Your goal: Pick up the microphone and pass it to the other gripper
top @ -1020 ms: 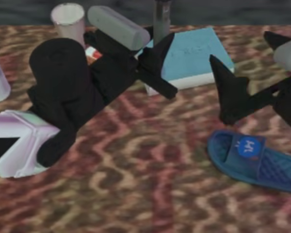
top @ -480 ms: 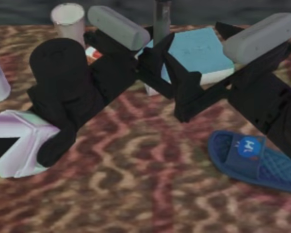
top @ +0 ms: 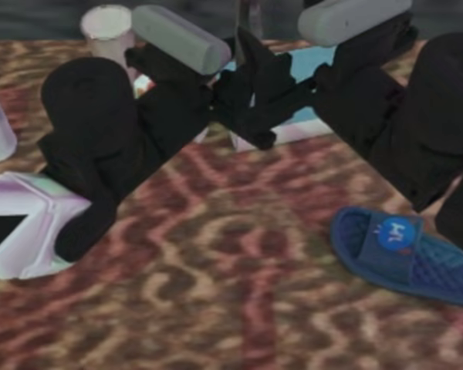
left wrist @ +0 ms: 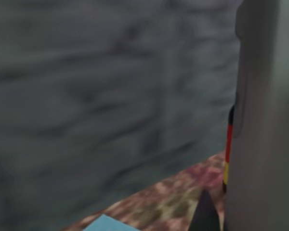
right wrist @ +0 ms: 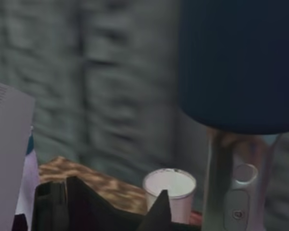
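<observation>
At the far edge of the worktop [top: 216, 293], near the middle of the top view, the two pincers meet around the microphone [top: 250, 23], which stands upright with its grey handle rising between them above the light blue book [top: 309, 62]. The left pincer [top: 230, 100] is clenched on the handle; the right pincer [top: 256, 73] has its fingers spread on either side of the handle, not closed on it. The far strip is crowded: the white paper cup [top: 108, 27] stands at the back left beside the left arm, and the book lies under both claws. The near half of the worktop lies open, with only the blue slipper [top: 401, 250] at the right. Compared with half a second ago, the right arm has swung in from the right and farther back, so its claw now overlaps the left one where it earlier hung apart over the book's near edge. The right wrist view shows what the top view hides: the microphone's dark navy head [right wrist: 238, 62] close up, its handle below with a small switch, and the cup [right wrist: 169, 190] behind. The left wrist view shows mostly the grey handle [left wrist: 262, 120] and the dim back wall.
</observation>
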Robot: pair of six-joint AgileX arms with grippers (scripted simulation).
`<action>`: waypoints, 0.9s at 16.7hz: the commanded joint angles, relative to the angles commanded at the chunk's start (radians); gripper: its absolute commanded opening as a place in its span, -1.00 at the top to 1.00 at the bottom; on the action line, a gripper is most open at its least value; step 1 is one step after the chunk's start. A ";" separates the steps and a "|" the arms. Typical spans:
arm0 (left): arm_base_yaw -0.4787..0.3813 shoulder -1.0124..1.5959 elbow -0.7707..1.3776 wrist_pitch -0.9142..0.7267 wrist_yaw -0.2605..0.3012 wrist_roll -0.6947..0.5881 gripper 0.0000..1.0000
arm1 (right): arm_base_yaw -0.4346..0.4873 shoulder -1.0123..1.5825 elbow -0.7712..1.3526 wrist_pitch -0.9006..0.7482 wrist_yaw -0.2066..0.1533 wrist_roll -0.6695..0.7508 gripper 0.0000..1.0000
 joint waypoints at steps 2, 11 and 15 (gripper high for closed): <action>0.000 0.000 0.000 0.000 0.000 0.000 1.00 | -0.012 0.098 0.079 0.013 -0.011 0.000 -1.00; 0.000 0.000 0.000 0.000 0.000 0.000 1.00 | -0.026 0.178 0.156 0.024 -0.023 0.001 -0.70; 0.000 0.000 0.000 0.000 0.000 0.000 1.00 | -0.026 0.178 0.156 0.024 -0.023 0.001 -0.10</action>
